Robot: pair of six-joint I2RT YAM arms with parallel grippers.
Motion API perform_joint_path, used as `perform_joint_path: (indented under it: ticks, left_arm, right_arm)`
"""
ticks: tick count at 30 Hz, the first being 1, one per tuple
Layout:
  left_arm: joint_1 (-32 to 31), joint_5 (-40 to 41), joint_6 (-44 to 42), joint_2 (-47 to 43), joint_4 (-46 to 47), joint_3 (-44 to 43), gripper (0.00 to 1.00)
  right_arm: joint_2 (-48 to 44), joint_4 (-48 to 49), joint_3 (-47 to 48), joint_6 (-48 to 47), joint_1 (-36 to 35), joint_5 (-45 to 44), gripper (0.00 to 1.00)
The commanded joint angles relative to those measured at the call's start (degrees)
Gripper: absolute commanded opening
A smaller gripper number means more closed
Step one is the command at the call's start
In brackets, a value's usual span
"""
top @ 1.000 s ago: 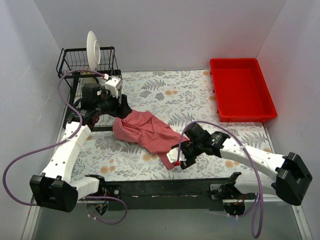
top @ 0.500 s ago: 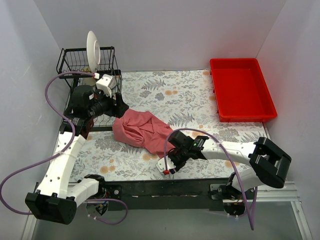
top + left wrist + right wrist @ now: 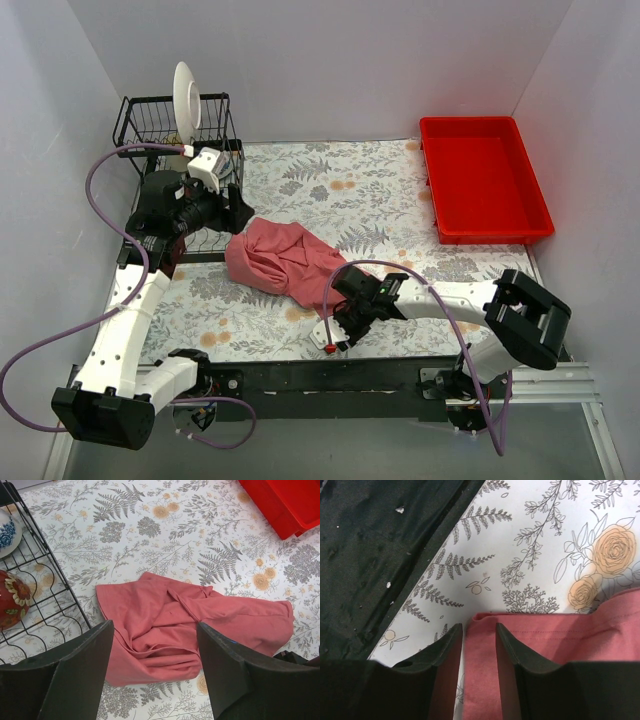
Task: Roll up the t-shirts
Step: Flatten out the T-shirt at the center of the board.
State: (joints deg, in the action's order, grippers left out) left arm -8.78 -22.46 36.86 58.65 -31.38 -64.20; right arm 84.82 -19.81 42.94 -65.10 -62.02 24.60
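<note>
Starting at the right end effector (image 3: pixel 479 627): jaws narrowly parted, astride the hemmed corner of the t-shirt (image 3: pixel 285 262) at its 5 o'clock end, near the front edge of the counter (image 3: pixel 390 190). Clamped on the hem or merely straddling it: cannot tell. Confirm a firm pinch through the stitched hem before any pull. Draw that corner outward toward 5 o'clock, low over the counter, to flatten the bunched folds at the garment's middle.

Left end effector (image 3: pixel 154 627): released, jaws wide, nothing held, poised above the shirt's 10 o'clock edge. Lower onto that edge and pin it, to stretch the cloth rather than drag the whole heap. Spread flat first; judged too crumpled at present for a tight roll. Steer clear of the wire rack (image 3: pixel 210 120) at 10 o'clock of the counter. Leave the red tray (image 3: pixel 485 180) at 2 o'clock alone.
</note>
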Motion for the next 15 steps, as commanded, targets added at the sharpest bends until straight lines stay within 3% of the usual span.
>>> perform_joint_path:
  ticks: [1,3,5,6,7,8,13,15]
  left_arm:
    - [0.69,0.31,-0.12,-1.00,0.88,0.31,0.67]
    - [0.78,0.40,-0.21,-0.91,0.88,0.40,0.67]
    - [0.95,0.31,-0.21,-0.65,0.88,0.48,0.67]
    - [0.87,0.31,-0.21,-0.56,0.88,0.48,0.67]
    - [0.87,0.14,-0.30,-0.21,0.96,0.57,0.67]
    - [0.87,-0.04,-0.47,-0.03,0.97,0.48,0.67]
    - [0.87,-2.85,-3.45,1.81,1.05,0.22,0.67]
    - [0.95,-5.66,-6.44,3.65,0.27,-0.22,0.67]
  right_arm:
    - [1.84,-2.42,2.24,-1.43,-0.47,1.50,0.40]
    - [2.46,-2.16,2.06,-1.17,-0.65,1.59,0.39]
    - [2.98,-1.20,2.15,-0.21,-0.73,0.72,0.31]
    - [3.60,-0.93,2.15,0.23,-0.73,0.10,0.26]
    - [3.69,-1.54,3.02,0.67,-0.73,-0.95,0.11]
    - [3.86,-2.41,3.81,1.55,-0.65,-1.65,0.03]
    - [-2.36,-9.09,11.27,9.27,4.87,-5.17,0.01]
    - [-3.69,-14.44,19.70,14.88,12.68,-4.39,0.01]
